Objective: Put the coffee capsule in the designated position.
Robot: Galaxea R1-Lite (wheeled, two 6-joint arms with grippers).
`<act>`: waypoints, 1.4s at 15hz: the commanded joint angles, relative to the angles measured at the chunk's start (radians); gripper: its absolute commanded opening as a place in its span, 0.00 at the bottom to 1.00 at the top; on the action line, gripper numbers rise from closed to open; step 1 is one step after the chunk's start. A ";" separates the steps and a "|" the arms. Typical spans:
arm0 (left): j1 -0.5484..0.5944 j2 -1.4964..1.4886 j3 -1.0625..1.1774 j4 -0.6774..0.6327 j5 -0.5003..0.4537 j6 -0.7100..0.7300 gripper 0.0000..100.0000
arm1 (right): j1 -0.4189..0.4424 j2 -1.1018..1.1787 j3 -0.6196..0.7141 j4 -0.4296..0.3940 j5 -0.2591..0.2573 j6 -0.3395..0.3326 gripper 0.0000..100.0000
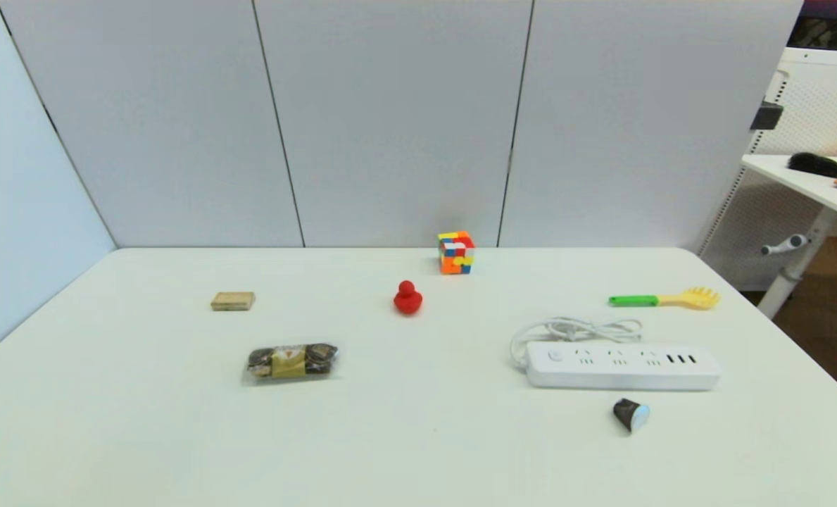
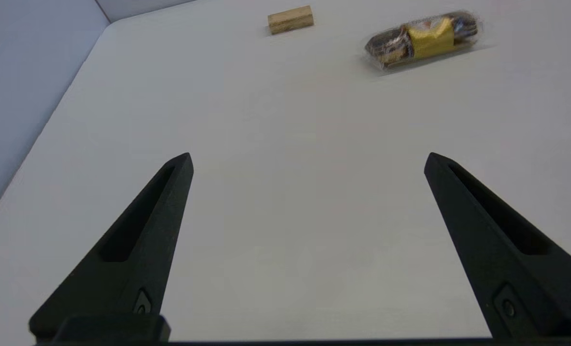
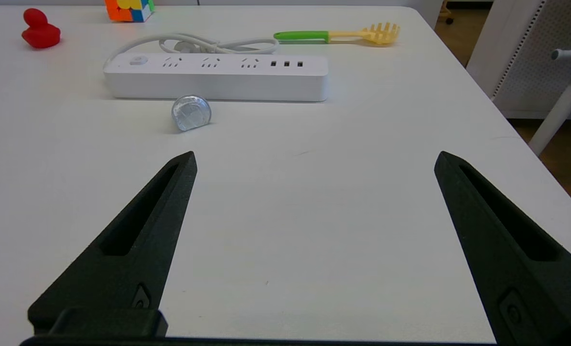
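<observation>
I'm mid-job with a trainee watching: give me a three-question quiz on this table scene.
1. True or false: the coffee capsule lies on its side beside the power strip.
2. Which hand is nearer the capsule: A) left hand B) right hand?
3. Fill in: the red duck stands in front of the multicoloured ____.

Key: 1 true. 2 B; both hands are open and empty. 3 cube.

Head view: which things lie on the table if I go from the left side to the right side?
wooden block → chocolate pack → red duck → puzzle cube
</observation>
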 commanded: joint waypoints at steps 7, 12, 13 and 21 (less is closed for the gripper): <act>0.001 -0.166 0.193 -0.174 0.015 -0.119 1.00 | 0.000 0.001 0.000 0.001 0.000 0.000 1.00; 0.001 -0.166 0.193 -0.176 0.020 -0.134 1.00 | 0.000 0.001 0.000 0.001 0.000 0.000 1.00; 0.001 -0.168 0.193 -0.176 0.020 -0.143 1.00 | 0.000 0.001 0.000 0.001 0.000 0.000 1.00; 0.001 -0.166 0.193 -0.176 0.021 -0.149 1.00 | 0.000 0.001 0.000 -0.001 0.000 0.000 1.00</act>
